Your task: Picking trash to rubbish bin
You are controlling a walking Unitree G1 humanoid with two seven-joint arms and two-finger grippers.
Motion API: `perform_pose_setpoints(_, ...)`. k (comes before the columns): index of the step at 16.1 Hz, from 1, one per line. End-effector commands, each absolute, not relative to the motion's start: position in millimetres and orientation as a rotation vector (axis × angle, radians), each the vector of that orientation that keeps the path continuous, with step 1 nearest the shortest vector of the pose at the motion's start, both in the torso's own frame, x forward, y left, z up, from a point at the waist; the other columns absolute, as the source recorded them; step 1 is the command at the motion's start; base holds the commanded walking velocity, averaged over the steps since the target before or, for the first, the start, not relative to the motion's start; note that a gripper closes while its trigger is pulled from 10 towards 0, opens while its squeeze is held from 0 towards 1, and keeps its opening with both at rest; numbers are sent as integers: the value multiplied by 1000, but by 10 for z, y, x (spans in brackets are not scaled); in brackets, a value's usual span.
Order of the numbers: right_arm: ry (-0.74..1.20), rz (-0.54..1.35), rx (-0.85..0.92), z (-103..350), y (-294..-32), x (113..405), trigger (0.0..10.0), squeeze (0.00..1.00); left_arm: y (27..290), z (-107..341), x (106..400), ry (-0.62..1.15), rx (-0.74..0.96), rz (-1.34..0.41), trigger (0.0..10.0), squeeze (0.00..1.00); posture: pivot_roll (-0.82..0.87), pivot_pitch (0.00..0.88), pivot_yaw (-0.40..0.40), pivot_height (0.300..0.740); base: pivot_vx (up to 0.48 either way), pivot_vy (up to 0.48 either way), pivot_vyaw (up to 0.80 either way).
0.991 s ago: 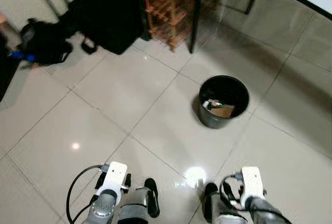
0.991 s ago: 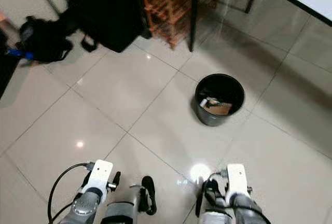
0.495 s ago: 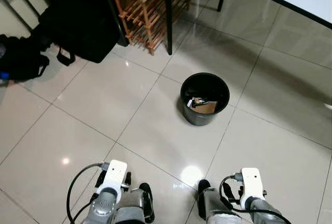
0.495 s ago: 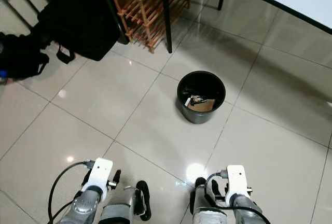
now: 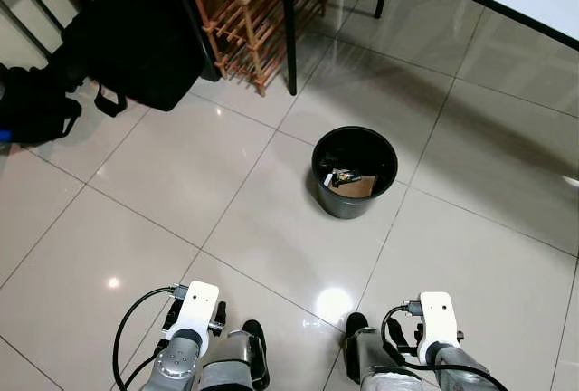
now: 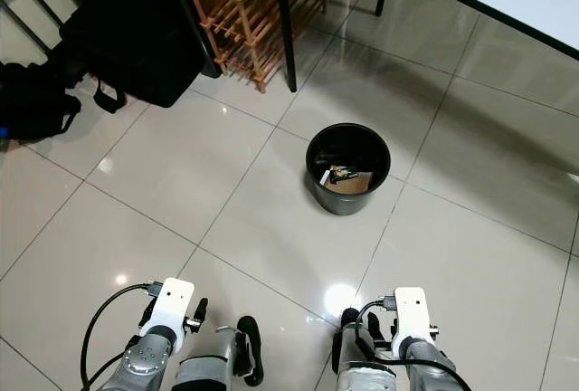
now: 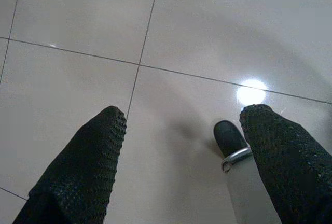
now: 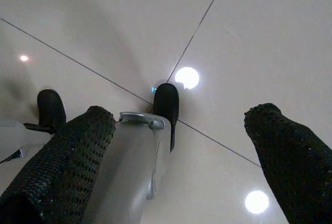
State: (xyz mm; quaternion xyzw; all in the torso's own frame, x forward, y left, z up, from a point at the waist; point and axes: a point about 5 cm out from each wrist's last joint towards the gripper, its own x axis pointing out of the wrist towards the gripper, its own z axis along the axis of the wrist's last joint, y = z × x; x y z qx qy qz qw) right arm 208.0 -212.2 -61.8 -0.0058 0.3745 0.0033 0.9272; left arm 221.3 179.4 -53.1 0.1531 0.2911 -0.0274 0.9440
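A black bin (image 5: 354, 173) holding a brown scrap and some litter stands on the glossy tiled floor (image 5: 181, 192) ahead of both arms, with a wooden rack (image 5: 249, 11), a black bag (image 5: 136, 42) and a table leg (image 5: 288, 24) beyond it.

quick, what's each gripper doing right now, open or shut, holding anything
Left gripper: open, fingers spread wide, holding nothing, over bare floor tiles.
Right gripper: open, fingers apart, holding nothing.

Two silver arms carry white wrist camera modules, looping black cables and textured black fingers (image 7: 83, 167).
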Motion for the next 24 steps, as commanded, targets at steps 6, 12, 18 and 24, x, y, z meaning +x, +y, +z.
perform_pose_setpoints(6,823,-2,1,-705,-2117,1938,10000,0,1855,-603,2098,642,320,-46,10000,0,51,318,105,740,0,0,-267)
perform_pose_setpoints(12,822,-1,-4,-702,-2122,1943,10000,0,1859,-598,2111,642,334,-42,10000,0,48,310,104,740,0,-104,-533)
perform_pose_setpoints(18,818,4,-4,-696,-2111,1958,10000,0,1879,-578,2137,630,344,-31,10000,0,45,289,107,740,0,-240,-267)
perform_pose_setpoints(24,817,4,-7,-693,-2122,1960,10000,0,1872,-579,2138,630,345,-32,10000,0,44,290,104,740,0,0,-800)
